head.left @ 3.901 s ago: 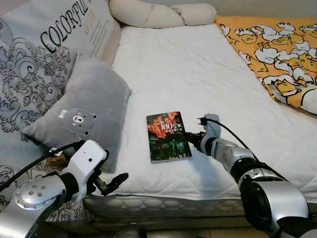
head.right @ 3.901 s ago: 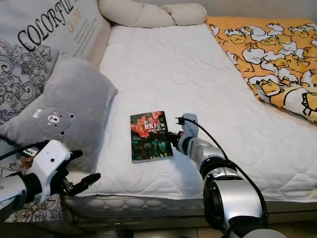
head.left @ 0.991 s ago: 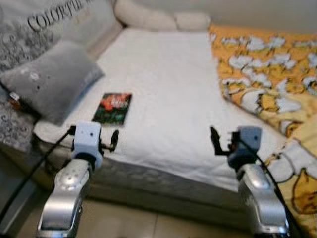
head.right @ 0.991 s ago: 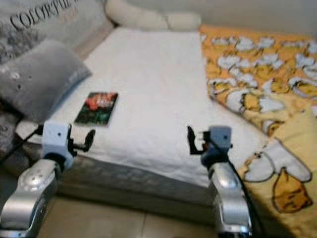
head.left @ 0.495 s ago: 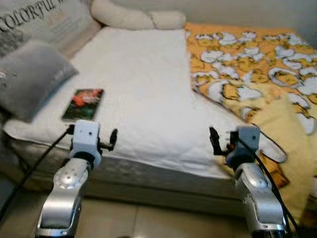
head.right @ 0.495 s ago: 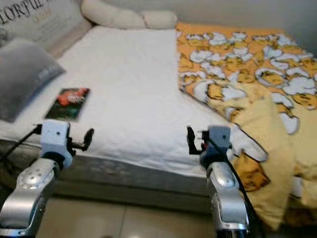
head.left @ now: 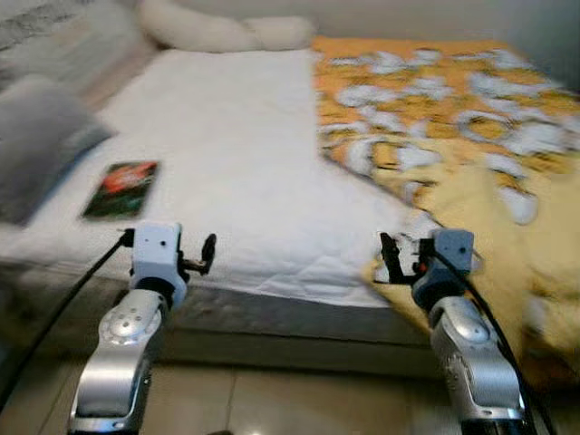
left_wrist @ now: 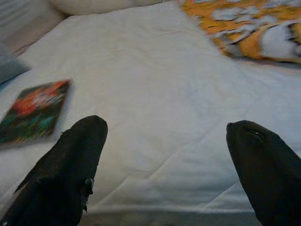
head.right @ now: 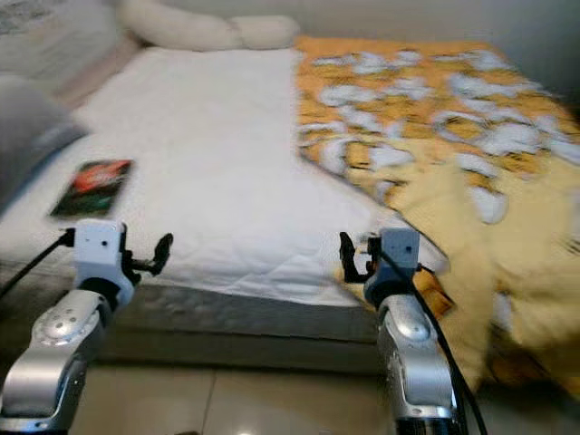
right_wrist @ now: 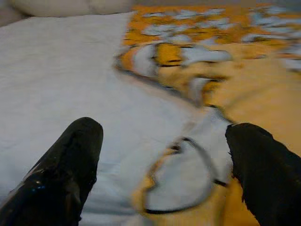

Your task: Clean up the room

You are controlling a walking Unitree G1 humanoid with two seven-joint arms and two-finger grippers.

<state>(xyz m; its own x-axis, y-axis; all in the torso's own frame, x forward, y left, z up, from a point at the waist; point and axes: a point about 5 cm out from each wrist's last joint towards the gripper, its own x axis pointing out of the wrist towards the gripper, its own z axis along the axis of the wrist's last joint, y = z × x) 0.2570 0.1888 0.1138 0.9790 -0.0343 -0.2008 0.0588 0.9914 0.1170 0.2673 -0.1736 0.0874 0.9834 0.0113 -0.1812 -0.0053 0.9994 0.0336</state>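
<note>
A white mattress (head.left: 236,154) spans the bed. A dark book with a red cover picture (head.left: 120,189) lies flat near its front left, beside a grey pillow (head.left: 36,154). An orange and yellow patterned blanket (head.left: 453,118) covers the right side and spills over the front edge. My left gripper (head.left: 203,256) hovers open in front of the bed edge, right of the book (left_wrist: 35,110). My right gripper (head.left: 391,257) is also open and empty, just before the hanging blanket corner (right_wrist: 188,174). The picture is blurred.
Cream bolster pillows (head.left: 217,32) lie along the head of the bed. A patterned cushion (head.left: 54,27) leans at the far left. Tiled floor (head.left: 290,399) runs below the bed's front edge, between my two arms.
The camera has backed off and swung right: book and pillow slid left in the picture and more blanket came in. My right gripper, earlier at the book, is now raised and empty.
</note>
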